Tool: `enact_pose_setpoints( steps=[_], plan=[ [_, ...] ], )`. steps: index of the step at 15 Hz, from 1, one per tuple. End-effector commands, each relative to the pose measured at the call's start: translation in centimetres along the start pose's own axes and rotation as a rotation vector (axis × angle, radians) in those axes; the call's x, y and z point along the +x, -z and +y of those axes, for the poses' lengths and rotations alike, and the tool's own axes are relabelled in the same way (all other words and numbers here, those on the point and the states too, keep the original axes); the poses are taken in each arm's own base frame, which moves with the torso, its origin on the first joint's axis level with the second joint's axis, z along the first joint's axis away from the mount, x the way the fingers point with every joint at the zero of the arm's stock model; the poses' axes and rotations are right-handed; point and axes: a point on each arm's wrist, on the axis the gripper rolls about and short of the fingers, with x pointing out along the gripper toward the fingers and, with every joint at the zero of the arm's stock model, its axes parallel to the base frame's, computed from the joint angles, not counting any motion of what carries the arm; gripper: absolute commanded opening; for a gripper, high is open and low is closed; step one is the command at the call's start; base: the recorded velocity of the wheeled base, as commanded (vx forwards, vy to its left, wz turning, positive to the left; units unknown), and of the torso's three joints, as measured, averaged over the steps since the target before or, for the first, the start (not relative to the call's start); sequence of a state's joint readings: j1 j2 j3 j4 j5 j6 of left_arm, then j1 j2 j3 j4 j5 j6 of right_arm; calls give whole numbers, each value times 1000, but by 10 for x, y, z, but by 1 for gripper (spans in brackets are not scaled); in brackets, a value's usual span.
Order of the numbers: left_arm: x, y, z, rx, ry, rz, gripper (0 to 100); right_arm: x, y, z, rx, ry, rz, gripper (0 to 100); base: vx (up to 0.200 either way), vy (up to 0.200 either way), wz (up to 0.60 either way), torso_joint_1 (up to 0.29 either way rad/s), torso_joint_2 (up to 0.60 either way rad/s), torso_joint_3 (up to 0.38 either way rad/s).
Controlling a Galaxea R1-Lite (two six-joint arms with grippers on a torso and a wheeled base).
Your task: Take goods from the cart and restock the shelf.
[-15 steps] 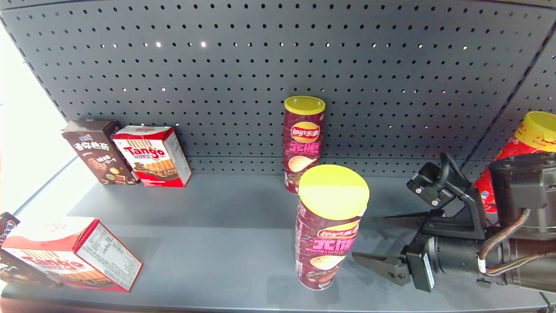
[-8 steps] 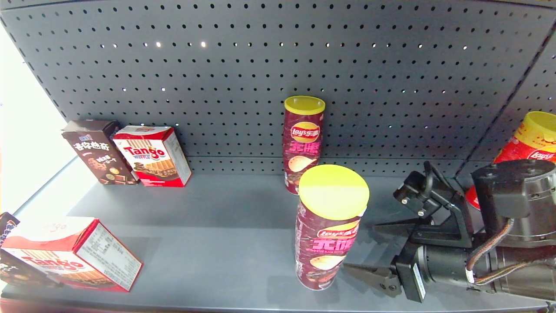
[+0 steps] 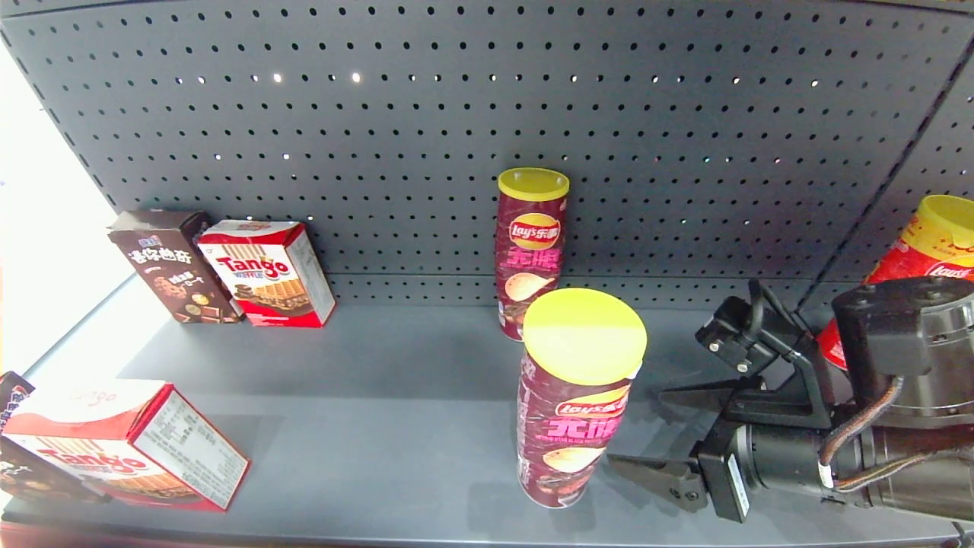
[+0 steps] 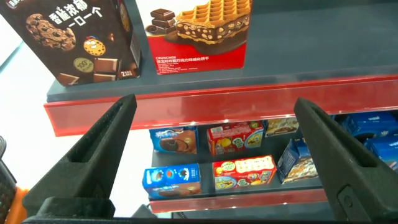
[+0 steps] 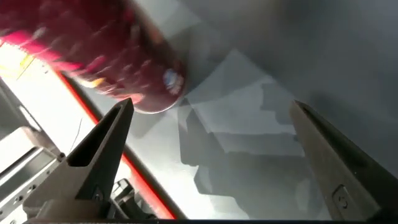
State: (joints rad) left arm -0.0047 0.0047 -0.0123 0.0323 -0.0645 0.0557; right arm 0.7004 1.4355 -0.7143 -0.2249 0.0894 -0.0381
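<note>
Two maroon chips cans with yellow lids stand upright on the grey shelf (image 3: pixel 365 380): one near the front (image 3: pixel 571 403), one at the back panel (image 3: pixel 531 251). My right gripper (image 3: pixel 635 428) is open just to the right of the front can, low by its base, with nothing between its fingers. In the right wrist view the gripper (image 5: pixel 211 106) is open over bare shelf, and the can (image 5: pixel 112 56) lies off to one side, outside the jaws. My left gripper (image 4: pixel 214 102) is open and empty in front of a shelf's red front edge (image 4: pixel 186 112).
A dark cookie box (image 3: pixel 171 266) and a red wafer box (image 3: pixel 266 270) stand at the back left. Another wafer box (image 3: pixel 129 449) sits at the front left edge. A red can (image 3: pixel 928 236) stands far right behind my right arm. Lower shelves hold several boxes (image 4: pixel 236 155).
My right gripper shifted left and down toward the front can's base, then eased back slightly to the right. It stayed open. The cans and boxes have not moved.
</note>
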Motion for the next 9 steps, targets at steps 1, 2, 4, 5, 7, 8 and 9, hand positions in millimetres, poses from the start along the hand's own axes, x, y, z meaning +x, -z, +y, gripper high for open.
enact_pose_setpoints(
  steps=[1, 2, 4, 5, 7, 8, 9],
  plan=[
    [0, 0, 0, -1, 0, 1, 100, -5, -1, -4, 7, 15, -15, 100, 0, 0, 0, 0, 0, 0],
    [0, 0, 0, 1, 0, 1, 100, -5, -1, -9, 18, 35, -14, 100, 0, 0, 0, 0, 0, 0],
    [0, 0, 0, -1, 0, 0, 100, 0, -5, -15, 25, 55, -18, 100, 0, 0, 0, 0, 0, 0],
    [0, 0, 0, -1, 0, 0, 100, 2, -8, -15, 24, 55, -27, 100, 0, 0, 0, 0, 0, 0],
    [0, 0, 0, -1, 0, 0, 100, 6, -9, -15, 22, 51, -24, 100, 0, 0, 0, 0, 0, 0],
    [0, 0, 0, -1, 0, 0, 100, 7, -9, -14, 19, 47, -23, 100, 0, 0, 0, 0, 0, 0],
    [0, 0, 0, -7, 0, 0, 100, 7, -9, -12, 16, 40, -21, 100, 0, 0, 0, 0, 0, 0]
  ],
)
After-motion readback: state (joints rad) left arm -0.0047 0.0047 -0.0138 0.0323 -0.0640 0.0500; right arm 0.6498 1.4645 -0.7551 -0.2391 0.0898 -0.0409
